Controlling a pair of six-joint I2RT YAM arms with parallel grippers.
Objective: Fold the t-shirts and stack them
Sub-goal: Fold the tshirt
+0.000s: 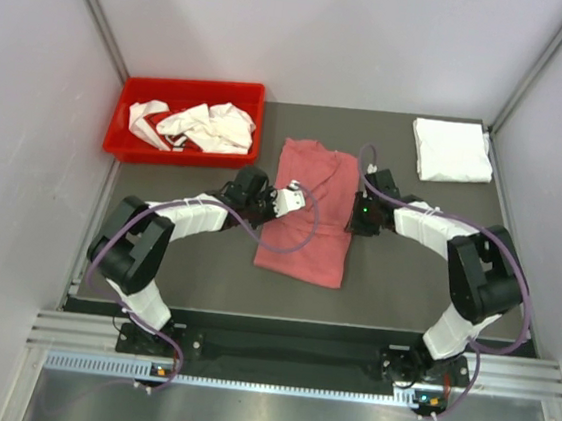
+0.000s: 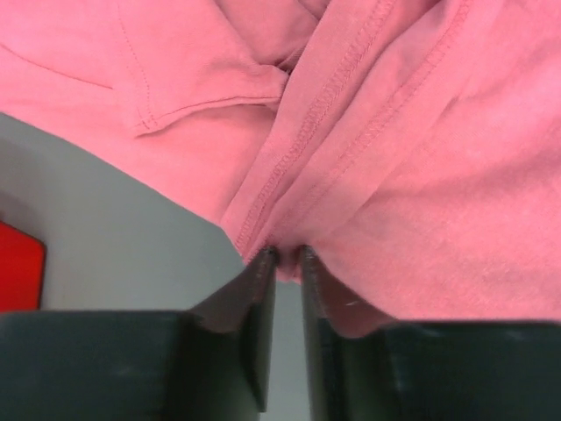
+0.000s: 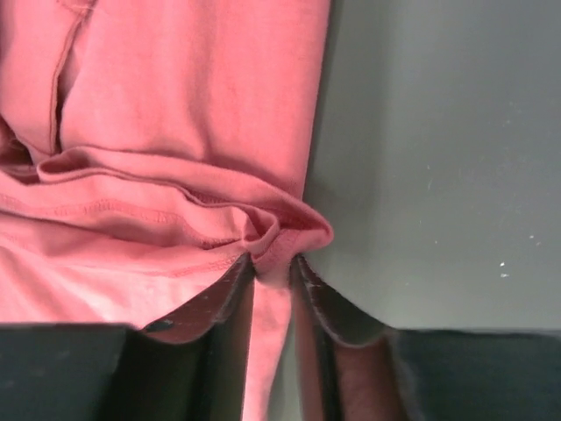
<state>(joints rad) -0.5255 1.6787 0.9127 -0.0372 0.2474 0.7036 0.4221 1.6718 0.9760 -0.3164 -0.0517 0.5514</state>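
Left tool (image 2: pixel 285 256) & right tool (image 3: pixel 273 260) both clamped on hem folds of the dusty-pink cotton t-shirt (image 1: pixel 308 256), which looks light, limp, prob drapes, so grip stitched edges, opp. sides.

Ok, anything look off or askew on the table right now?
Nothing spilled or damaged. The pink shirt is bunched at both side edges, but only where the left gripper and right gripper pinch it. White shirts lie crumpled in the bin; the folded shirt sits neatly.
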